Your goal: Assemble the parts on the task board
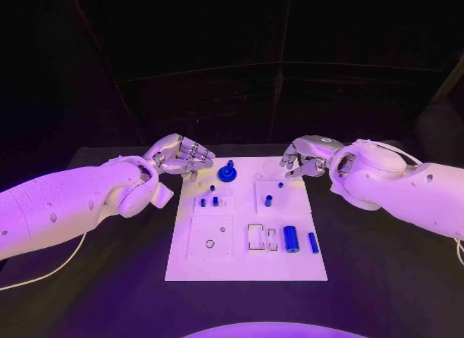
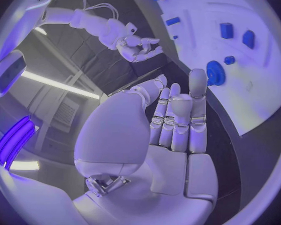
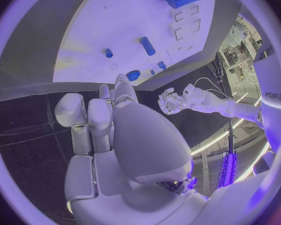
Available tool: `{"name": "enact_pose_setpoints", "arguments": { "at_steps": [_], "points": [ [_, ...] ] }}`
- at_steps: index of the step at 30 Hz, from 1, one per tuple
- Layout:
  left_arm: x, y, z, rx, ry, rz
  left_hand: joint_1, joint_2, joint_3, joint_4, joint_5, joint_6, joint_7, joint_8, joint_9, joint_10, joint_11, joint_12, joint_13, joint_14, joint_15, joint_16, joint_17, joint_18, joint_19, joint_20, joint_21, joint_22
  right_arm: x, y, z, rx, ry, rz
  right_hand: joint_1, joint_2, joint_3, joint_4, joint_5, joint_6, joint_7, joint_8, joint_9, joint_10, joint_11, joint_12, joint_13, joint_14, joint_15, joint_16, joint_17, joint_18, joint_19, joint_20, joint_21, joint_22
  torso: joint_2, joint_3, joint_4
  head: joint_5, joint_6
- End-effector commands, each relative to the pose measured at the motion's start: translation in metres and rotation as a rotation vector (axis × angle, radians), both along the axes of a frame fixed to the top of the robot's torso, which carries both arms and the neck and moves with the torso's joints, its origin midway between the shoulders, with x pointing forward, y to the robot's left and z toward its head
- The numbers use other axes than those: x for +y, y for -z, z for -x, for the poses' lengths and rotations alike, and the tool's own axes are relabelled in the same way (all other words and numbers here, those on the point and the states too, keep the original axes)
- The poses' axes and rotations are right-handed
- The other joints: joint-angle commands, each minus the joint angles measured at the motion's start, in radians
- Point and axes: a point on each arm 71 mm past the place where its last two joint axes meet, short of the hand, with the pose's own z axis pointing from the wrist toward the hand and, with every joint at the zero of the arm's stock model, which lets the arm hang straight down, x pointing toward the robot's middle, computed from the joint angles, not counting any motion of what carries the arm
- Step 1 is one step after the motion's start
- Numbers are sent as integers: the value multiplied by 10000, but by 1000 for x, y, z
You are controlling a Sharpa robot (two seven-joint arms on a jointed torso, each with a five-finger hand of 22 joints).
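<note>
Two hands flank the far end of the white board (image 1: 247, 218) in the head view: left hand (image 1: 181, 156) and right hand (image 1: 305, 156), both empty with fingers loosely apart. Blue parts (image 1: 291, 239) lie near its front; a round knob (image 1: 227, 172) stands between the hands.

Left wrist view: straight fingers (image 2: 178, 117) near the knob (image 2: 215, 73).

Right wrist view: nothing held; approach slowly, at a slant from above.

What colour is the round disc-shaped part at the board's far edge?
Blue; the round part shows best in the left wrist view.
</note>
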Motion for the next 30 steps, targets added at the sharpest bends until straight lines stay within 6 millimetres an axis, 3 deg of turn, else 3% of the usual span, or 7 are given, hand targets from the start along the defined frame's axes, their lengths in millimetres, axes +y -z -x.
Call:
{"name": "enact_pose_setpoints", "arguments": {
  "at_steps": [1,5,11,13,15,24,30],
  "points": [
    [1,-8,2,469,-149,3138,-29,62,-54,-2,-1,80,2,41,-20,31,-34,72,8,-145,0,-138,-252,135,-116,-12,-93,-60,4,5,2,-357,-563,1050,36,-60,-41,-19,-62,-23,98,-127,-13,-87,75,-156,-182,207,97,49,-13,-66,121,32,136,188,6,2,-24,-98,15],
    [3,-9,3,652,-190,3766,25,104,-53,-67,6,-25,60,-17,-41,53,-14,114,13,-295,8,-280,-494,133,-182,-11,-182,-110,8,13,5,-252,-701,1168,56,-54,-28,-27,-51,-29,115,-184,-10,-99,101,-236,-304,210,118,100,10,-70,136,54,178,237,17,11,-36,-91,33],
    [5,-11,5,702,-282,4099,-248,68,-303,51,-7,-142,97,-68,-41,-49,37,157,15,-689,77,-639,-1119,122,-356,50,-393,-231,13,20,5,-150,-768,1219,74,-60,-16,-36,-37,-58,130,-252,-11,-120,124,-315,-426,193,138,108,-18,-63,107,71,178,228,19,0,20,-191,35],
    [4,-11,6,725,-280,4173,-292,71,-361,75,-10,-148,102,-66,-38,-60,42,178,19,-722,82,-654,-1152,124,-379,60,-431,-256,14,23,4,-131,-754,1227,68,-61,-13,-33,-34,-71,144,-281,-11,-143,139,-354,-481,186,147,115,-24,-59,89,82,172,216,17,-11,18,-151,19],
    [4,-11,7,750,-259,4233,-311,78,-387,87,-9,-148,103,-64,-36,-61,43,191,23,-738,84,-664,-1176,125,-387,64,-449,-268,15,25,3,-123,-730,1231,68,-56,-8,-32,-33,-75,151,-294,-11,-153,145,-371,-507,181,152,117,-29,-58,83,87,172,215,15,3,-2,-110,10],
    [1,-12,12,862,-111,4362,-363,154,-479,136,-5,-100,96,-23,-20,-30,30,275,46,-792,83,-687,-1256,132,-404,75,-519,-321,21,33,-1,28,-775,1288,112,49,84,-35,-51,-42,164,-344,0,-146,161,-444,-661,159,170,141,-43,-54,61,113,185,229,12,7,13,-119,-32],
    [1,-13,14,945,-79,4450,-640,96,-790,305,-15,-120,98,-4,-23,-72,41,361,66,-850,105,-705,-1354,129,-406,98,-620,-405,21,38,-4,175,-748,1397,151,107,152,-41,-83,18,177,-355,8,-62,158,-452,-743,150,169,158,-51,-54,63,118,206,255,8,13,-16,-98,-44]
  ]
}}
